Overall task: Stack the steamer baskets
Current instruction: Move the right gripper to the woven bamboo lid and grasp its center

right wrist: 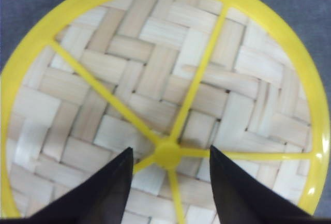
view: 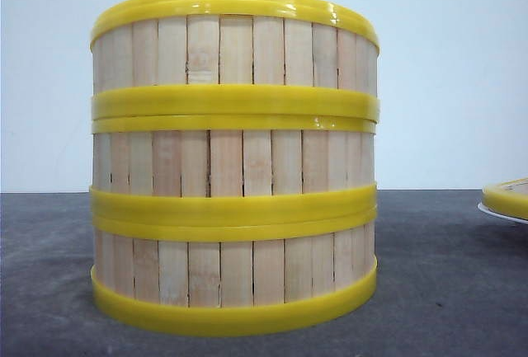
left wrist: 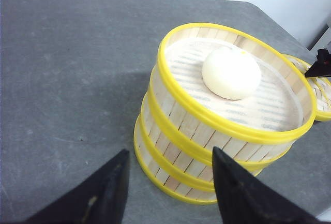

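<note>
**Yellow-rimmed baskets stacked three high; both pincers spread and holding nothing**

Left gripper: two black fingers held wide apart, nothing between them. It sits clear of the stack, with grey table showing in the gap; no contact seen.

Right gripper: black fingers likewise spread, nothing clasped. It hangs over a flat round yellow lid of woven pale strips with yellow spokes; the hub lies between the fingertips. Whether the tips touch the weave cannot be told.

Steamer baskets: three alike, slatted pale wood walls, glossy yellow rims, one on another in an upright column, rims meeting closely. The left wrist view shows the layers slightly offset. Bottom basket rests on the table. In the top basket lies a white round bun on a pale liner.

Surface: dark grey matte table, a little speckled. At the right edge of the front view, part of the lid sits on a white plate, well apart from the stack.

Room: plain pale wall behind the table.
</note>
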